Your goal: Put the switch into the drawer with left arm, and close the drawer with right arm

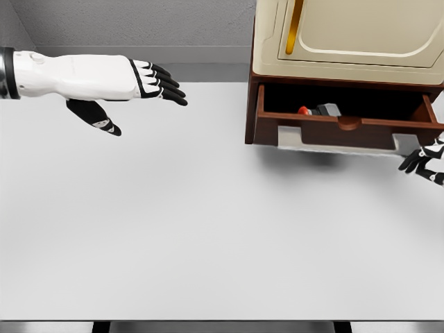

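Brown wooden drawer (347,129) open, rigid, push its front | switch (320,109) inside, light | left hand (132,87) spread, empty | right hand (424,165) beside drawer, fingers unclear

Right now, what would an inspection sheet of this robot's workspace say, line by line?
Surface: white table, plain and flat.
Job's things: the switch lies inside the open drawer of the cabinet; the drawer is pulled out, not yet closed.
Clutter: nothing seen.
Hands: left hand held over the table's far left, fingers spread, holding nothing; right hand at the right edge, just below the drawer's right corner, only partly in view, so its grip cannot be judged.
Cables: nothing seen.
Surroundings: grey wall behind the table; the cream cabinet has a gold handle on its door.
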`<act>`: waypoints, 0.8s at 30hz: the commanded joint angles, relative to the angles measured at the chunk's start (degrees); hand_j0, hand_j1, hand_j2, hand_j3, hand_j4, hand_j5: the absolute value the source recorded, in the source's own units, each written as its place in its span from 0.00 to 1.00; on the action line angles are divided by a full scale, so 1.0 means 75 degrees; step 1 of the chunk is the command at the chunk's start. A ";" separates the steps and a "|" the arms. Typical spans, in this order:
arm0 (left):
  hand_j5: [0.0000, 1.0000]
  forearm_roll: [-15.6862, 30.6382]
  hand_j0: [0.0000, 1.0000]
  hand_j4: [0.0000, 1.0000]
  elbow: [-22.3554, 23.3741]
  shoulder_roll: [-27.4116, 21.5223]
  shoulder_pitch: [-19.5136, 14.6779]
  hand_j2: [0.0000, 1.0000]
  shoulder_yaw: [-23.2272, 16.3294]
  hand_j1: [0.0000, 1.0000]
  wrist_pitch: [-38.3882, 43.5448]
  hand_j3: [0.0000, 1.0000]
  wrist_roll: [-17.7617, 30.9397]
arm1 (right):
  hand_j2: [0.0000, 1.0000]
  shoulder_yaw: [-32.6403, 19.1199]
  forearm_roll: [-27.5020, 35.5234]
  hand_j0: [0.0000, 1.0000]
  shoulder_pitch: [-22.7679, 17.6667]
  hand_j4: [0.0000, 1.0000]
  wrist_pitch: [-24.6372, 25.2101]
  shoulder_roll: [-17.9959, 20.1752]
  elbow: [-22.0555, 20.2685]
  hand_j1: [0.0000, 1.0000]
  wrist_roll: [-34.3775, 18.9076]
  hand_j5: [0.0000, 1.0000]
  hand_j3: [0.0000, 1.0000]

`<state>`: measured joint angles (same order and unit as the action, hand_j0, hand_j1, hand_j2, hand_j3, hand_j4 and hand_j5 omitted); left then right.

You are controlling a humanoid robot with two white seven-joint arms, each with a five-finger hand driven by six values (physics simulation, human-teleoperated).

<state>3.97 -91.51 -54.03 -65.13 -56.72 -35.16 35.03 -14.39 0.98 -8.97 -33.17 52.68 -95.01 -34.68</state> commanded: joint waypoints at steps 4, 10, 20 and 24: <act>1.00 0.0045 1.00 1.00 0.0003 0.0009 0.0000 1.00 0.0004 1.00 0.0021 1.00 -0.0004 | 0.55 0.0219 -0.0482 0.55 0.0059 0.55 -0.0244 0.0008 0.0258 0.55 -0.0042 0.55 0.55; 1.00 0.0045 1.00 1.00 0.0003 0.0009 0.0000 1.00 0.0004 1.00 0.0021 1.00 -0.0004 | 0.56 0.0677 -0.0517 0.56 0.0387 0.56 -0.0244 -0.0015 0.0270 0.56 -0.0042 0.56 0.56; 1.00 0.0045 1.00 1.00 0.0061 0.0009 -0.0012 1.00 0.0004 1.00 0.0021 1.00 -0.0004 | 0.58 0.0583 -0.0529 0.58 -0.0012 0.58 -0.0244 0.0043 -0.0046 0.58 -0.0042 0.58 0.58; 1.00 0.0045 1.00 1.00 0.0061 0.0009 0.0000 1.00 0.0004 1.00 0.0021 1.00 -0.0004 | 0.56 -0.0471 -0.0459 0.56 -0.0527 0.56 -0.0244 0.0031 -0.0362 0.56 -0.0042 0.56 0.56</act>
<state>3.96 -91.09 -53.92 -65.13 -56.74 -35.17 35.03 -14.41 -3.24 -13.45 -35.19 52.81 -96.30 -35.03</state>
